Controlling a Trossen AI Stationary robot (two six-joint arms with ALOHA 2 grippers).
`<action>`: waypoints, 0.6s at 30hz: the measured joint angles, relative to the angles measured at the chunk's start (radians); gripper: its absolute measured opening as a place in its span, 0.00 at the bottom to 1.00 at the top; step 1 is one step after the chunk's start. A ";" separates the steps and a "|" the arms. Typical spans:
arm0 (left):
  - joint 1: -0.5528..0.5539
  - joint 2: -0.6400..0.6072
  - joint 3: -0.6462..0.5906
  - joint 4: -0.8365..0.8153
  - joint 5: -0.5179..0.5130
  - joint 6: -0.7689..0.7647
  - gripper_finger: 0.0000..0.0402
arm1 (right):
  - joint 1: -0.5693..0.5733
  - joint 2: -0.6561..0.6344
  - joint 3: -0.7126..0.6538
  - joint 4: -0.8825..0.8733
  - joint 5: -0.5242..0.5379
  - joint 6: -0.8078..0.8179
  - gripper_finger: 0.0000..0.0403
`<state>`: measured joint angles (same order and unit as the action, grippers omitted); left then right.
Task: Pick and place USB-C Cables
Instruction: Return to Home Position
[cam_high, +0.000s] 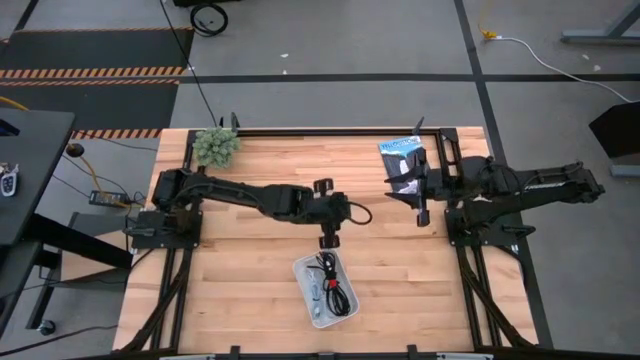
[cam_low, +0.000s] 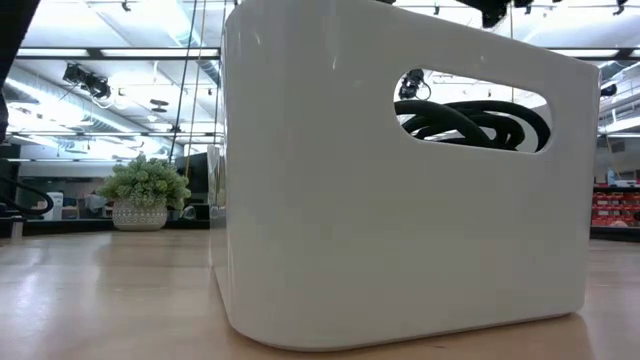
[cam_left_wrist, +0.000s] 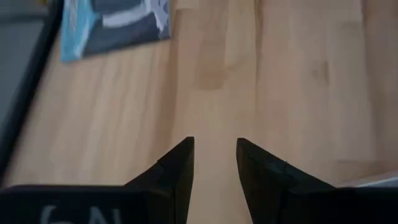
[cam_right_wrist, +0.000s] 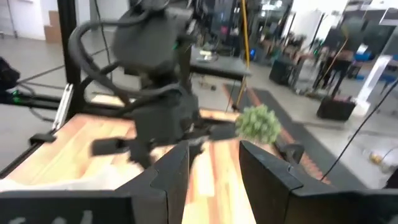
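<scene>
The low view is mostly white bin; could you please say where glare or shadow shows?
Low view: the white bin carries a soft sheen, with a thin shadow under its base and bright ceiling lights behind. High view: light is even, with no hard glare on the table.

cables (cam_low: 470, 122) mostly hidden by bin (cam_low: 350, 220), packet (cam_left_wrist: 118, 25) cropped

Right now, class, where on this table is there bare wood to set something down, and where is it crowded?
Free: front left, between left arm and table edge; front right, beside the tray; back centre, between plant and packet. Crowded: mid-table under the left arm.
</scene>
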<state>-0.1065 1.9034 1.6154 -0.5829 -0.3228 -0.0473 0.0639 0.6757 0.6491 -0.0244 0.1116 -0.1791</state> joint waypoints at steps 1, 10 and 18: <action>0.010 0.000 0.000 0.005 0.001 0.052 0.32 | 0.001 -0.011 0.000 -0.027 -0.001 0.011 0.37; 0.064 0.000 -0.001 0.025 0.054 0.423 0.32 | 0.044 -0.127 -0.157 0.099 0.004 0.191 0.37; 0.064 0.000 -0.093 0.169 0.311 0.397 0.32 | 0.091 -0.170 -0.390 0.374 0.140 0.268 0.37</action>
<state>-0.0426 1.9034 1.5224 -0.4134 -0.0114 0.3501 0.1551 0.5059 0.2595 0.3496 0.2516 0.0891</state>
